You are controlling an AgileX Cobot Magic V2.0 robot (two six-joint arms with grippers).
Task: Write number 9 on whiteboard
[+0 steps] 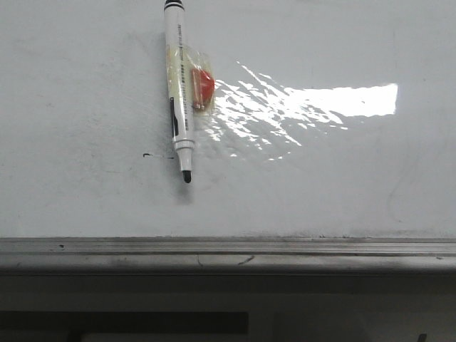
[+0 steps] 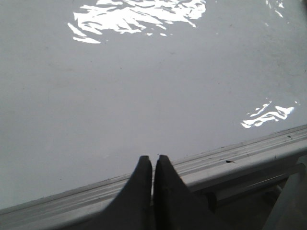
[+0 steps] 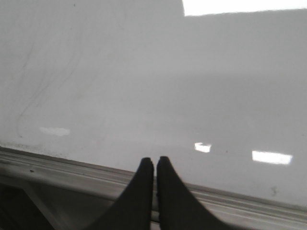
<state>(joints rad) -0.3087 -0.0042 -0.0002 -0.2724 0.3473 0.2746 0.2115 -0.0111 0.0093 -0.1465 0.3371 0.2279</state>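
Both grippers (image 2: 153,165) (image 3: 155,165) closed; marker (image 1: 179,92) lies on whiteboard (image 1: 342,171).

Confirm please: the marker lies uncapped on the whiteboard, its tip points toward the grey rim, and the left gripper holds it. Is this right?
One part is wrong. The left gripper is shut and empty at the rim; the front view shows the marker lying on the whiteboard with nothing gripping it. Uncapped, tip toward the rim: correct.
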